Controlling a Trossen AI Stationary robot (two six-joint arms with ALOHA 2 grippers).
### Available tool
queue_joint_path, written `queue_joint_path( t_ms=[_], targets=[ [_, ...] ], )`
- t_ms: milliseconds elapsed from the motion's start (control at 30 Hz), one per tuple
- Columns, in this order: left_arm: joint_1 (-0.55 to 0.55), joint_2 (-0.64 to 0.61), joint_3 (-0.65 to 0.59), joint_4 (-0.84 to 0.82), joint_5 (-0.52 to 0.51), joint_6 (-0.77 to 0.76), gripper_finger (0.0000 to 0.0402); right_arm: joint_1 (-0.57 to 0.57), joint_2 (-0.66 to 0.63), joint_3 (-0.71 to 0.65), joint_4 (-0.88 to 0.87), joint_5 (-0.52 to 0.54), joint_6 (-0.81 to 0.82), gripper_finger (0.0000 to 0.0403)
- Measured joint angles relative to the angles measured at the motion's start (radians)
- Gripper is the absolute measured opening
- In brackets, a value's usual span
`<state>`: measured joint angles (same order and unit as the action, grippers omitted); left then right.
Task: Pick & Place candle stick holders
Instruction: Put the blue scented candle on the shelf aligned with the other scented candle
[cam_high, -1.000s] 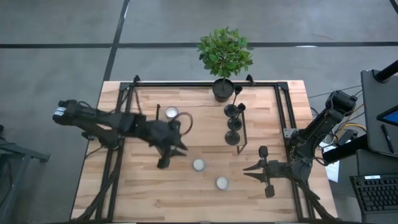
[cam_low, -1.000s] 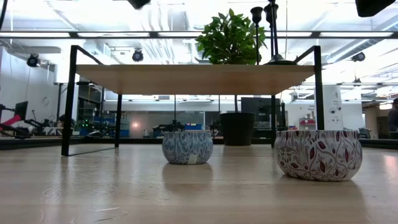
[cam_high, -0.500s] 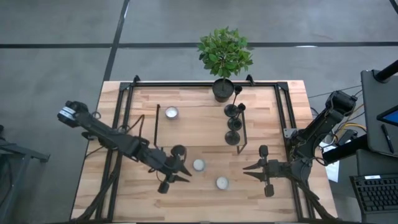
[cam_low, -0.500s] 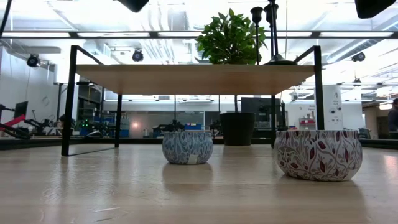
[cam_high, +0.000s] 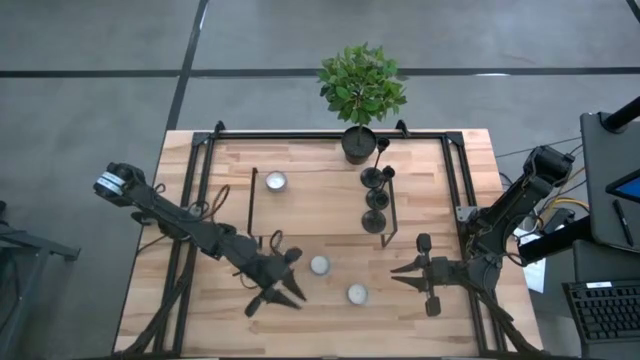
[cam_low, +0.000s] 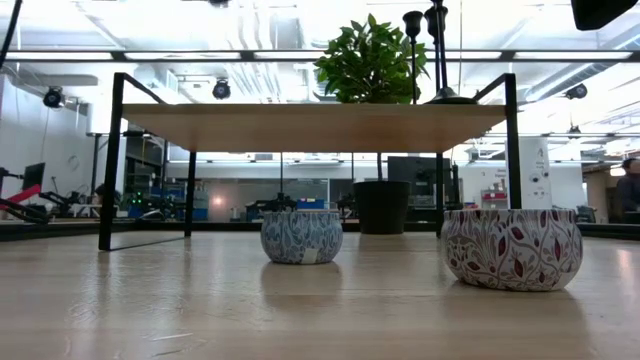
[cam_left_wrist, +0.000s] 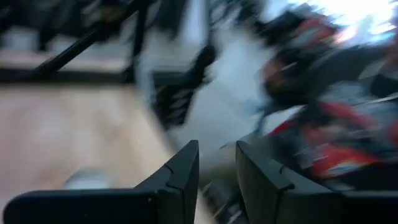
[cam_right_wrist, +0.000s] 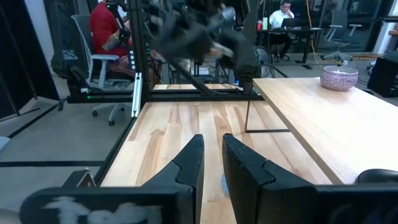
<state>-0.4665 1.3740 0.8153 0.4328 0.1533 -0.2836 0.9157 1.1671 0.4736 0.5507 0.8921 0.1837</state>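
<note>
Three black candle stick holders (cam_high: 375, 198) stand in a row by their disc bases on the right end of a raised wooden shelf (cam_low: 320, 126). In the low view their thin stems (cam_low: 425, 40) rise above it. My left gripper (cam_high: 298, 298) hovers over the table's near middle, close to a tealight (cam_high: 319, 265). It points toward the right edge, and in its wrist view (cam_left_wrist: 216, 168) the fingers are open by a narrow gap with nothing between them. My right gripper (cam_high: 393, 276) waits at the near right, open by a slit (cam_right_wrist: 212, 162) and holding nothing.
Two more tealights show, one on the table (cam_high: 356, 293) and one on the shelf (cam_high: 275, 181). A potted plant (cam_high: 360, 90) stands at the far edge. The shelf's black legs (cam_low: 112, 160) rise from the table. People sit in the room beyond (cam_right_wrist: 106, 31).
My left gripper has swung from over the shelf toward the table's near edge and come down. It has tipped from pointing slantwise down to nearly level. It now hangs beside the middle tealight.
</note>
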Motion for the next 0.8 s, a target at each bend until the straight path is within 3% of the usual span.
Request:
queue_joint_path(
  t_ms=[133,333,633,800],
  targets=[
    [-0.005,0.0,-0.026,0.155,0.119,0.0,0.0101,0.0,0.0,-0.001,0.0,0.0,0.0,0.0052],
    [-0.005,0.008,-0.037,0.176,0.114,0.001,0.0101,0.0,0.0,-0.001,0.0,-0.002,0.0,0.0052],
    [-0.005,0.11,-0.038,-0.052,-0.21,0.096,0.0101,0.0,0.0,-0.002,0.0,-0.002,0.0,0.0052],
    [-0.006,0.17,-0.013,-0.111,-0.257,0.118,0.01,0.0,0.0,-0.003,0.0,-0.002,0.0,0.0052]
  ],
)
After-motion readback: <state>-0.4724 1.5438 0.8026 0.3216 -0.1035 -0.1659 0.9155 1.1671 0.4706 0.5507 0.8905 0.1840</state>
